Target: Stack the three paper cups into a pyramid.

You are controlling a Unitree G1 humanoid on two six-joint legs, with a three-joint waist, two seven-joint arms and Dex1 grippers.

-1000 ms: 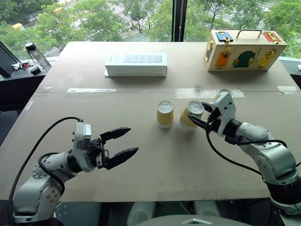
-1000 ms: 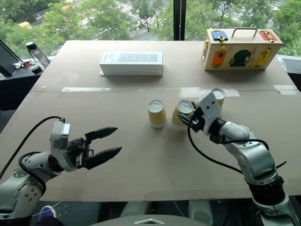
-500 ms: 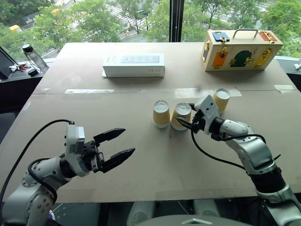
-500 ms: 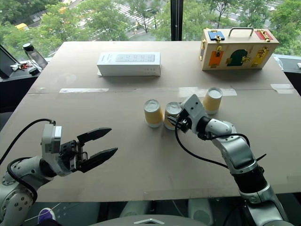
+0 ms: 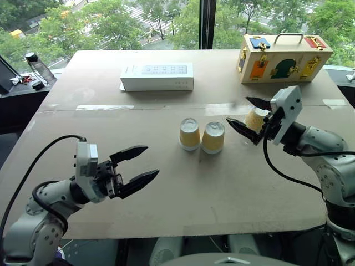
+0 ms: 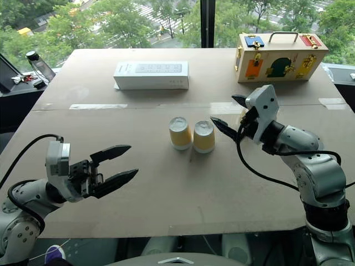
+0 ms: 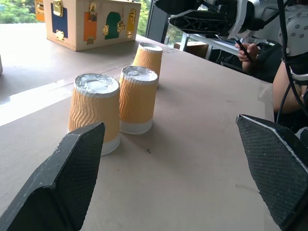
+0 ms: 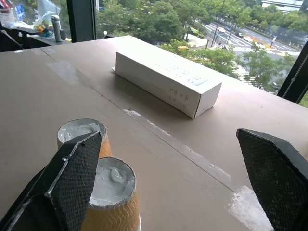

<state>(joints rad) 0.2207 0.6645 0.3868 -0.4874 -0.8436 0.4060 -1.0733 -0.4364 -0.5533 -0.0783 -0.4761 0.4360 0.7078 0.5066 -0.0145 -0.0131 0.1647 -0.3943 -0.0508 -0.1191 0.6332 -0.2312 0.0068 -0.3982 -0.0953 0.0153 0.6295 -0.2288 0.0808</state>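
Note:
Two yellow-orange paper cups (image 5: 189, 134) (image 5: 213, 137) stand upside down, side by side and touching, in the middle of the table (image 5: 183, 205). The third cup (image 5: 255, 119) stands upside down further right and back, partly hidden by my right gripper (image 5: 241, 112). That gripper hovers open and empty above the table, between the pair and the third cup. My left gripper (image 5: 150, 161) is open and empty at the front left, well short of the cups. The left wrist view has all three cups (image 7: 95, 110) (image 7: 137, 98) (image 7: 148, 57) standing, the third behind the pair.
A white flat box (image 5: 158, 76) lies at the back centre. A wooden box with coloured latches (image 5: 285, 58) stands at the back right. A bottle (image 5: 40, 64) stands off the table's far left. A person's hand (image 7: 248, 50) shows beyond the table's right side.
My right gripper set the tilted cup down upright against the first cup, opened, then rose and drew back to the right. The left gripper stayed put.

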